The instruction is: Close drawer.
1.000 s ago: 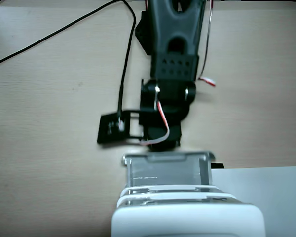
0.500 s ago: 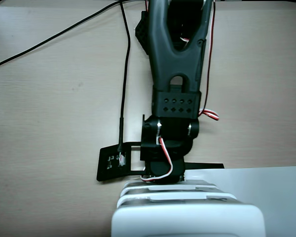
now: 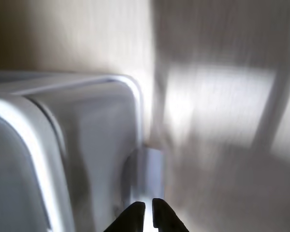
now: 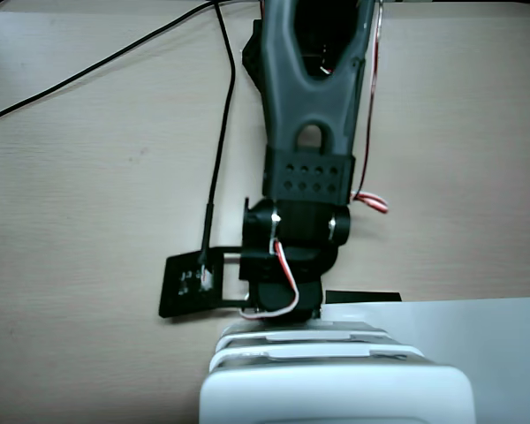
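Note:
The wrist view is blurred. The drawer point(image 3: 87, 130) is a clear tray with a pale grey rim point(image 3: 135, 96), filling the left half. The edge of a white paper sheet sticks out at the lower middle. My gripper point(image 3: 149, 212) enters from the bottom edge, its black tips almost touching, right by the sheet's edge. In the fixed view the arm point(image 4: 309, 106) reaches down from the top to the drawer front point(image 4: 309, 340), which stands a little out of the white cabinet point(image 4: 336, 393). The fingertips are hidden under the wrist there.
A white sheet of paper point(image 4: 477, 353) lies right of the cabinet. A black flat plate point(image 4: 190, 284) sticks out to the left of the wrist. A black cable point(image 4: 221, 115) runs across the tan table point(image 4: 88, 194) behind it.

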Controlling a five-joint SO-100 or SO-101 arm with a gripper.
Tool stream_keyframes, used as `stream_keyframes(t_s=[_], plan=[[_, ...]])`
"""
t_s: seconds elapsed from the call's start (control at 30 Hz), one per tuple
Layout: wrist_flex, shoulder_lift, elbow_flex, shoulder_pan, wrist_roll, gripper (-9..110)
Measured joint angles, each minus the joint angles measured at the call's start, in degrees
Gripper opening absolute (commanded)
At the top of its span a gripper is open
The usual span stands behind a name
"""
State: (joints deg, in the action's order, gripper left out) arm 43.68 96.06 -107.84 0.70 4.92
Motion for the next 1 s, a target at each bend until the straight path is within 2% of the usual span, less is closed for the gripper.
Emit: stream_keyframes(t_s=[0.57, 0.8, 1.0], plan=[[10.4, 23.1, -19.2, 4.1, 6.6, 0], [11.2, 30.6, -26.9, 7.1, 12.1, 0], [11.2, 34.5, -30.4, 8.1, 12.6, 0]])
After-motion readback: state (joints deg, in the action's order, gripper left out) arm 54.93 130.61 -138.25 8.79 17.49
